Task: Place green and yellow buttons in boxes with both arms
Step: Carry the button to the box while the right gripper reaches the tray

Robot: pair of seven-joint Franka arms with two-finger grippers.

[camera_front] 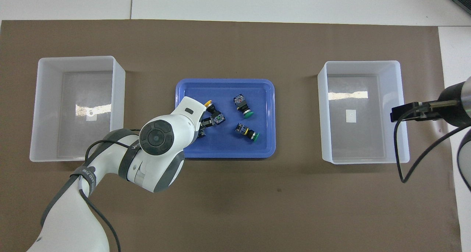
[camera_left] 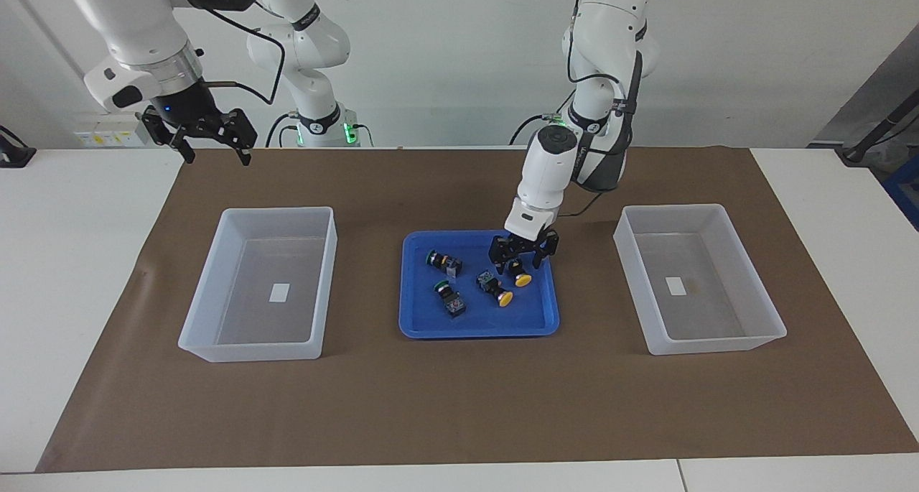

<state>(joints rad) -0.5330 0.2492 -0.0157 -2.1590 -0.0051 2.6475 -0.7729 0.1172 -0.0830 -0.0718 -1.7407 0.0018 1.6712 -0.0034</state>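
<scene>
Four buttons lie in the blue tray [camera_left: 477, 327]: two green ones [camera_left: 443, 261] [camera_left: 450, 297] and two yellow ones [camera_left: 496, 289] [camera_left: 519, 272]. My left gripper [camera_left: 517, 259] is open and low in the tray, its fingers on either side of the body of the yellow button at the left arm's end. In the overhead view the left wrist hides most of that button [camera_front: 201, 133]. My right gripper [camera_left: 215, 149] is open and empty, raised over the mat's edge at the right arm's end. Both boxes [camera_left: 278, 210] [camera_left: 675, 207] are empty.
The tray [camera_front: 224, 155] sits mid-table between the two boxes [camera_front: 75, 57] [camera_front: 362, 62], all on a brown mat [camera_left: 459, 406]. The other yellow button [camera_front: 215, 116] and the green ones [camera_front: 243, 107] [camera_front: 248, 132] lie close together in the tray.
</scene>
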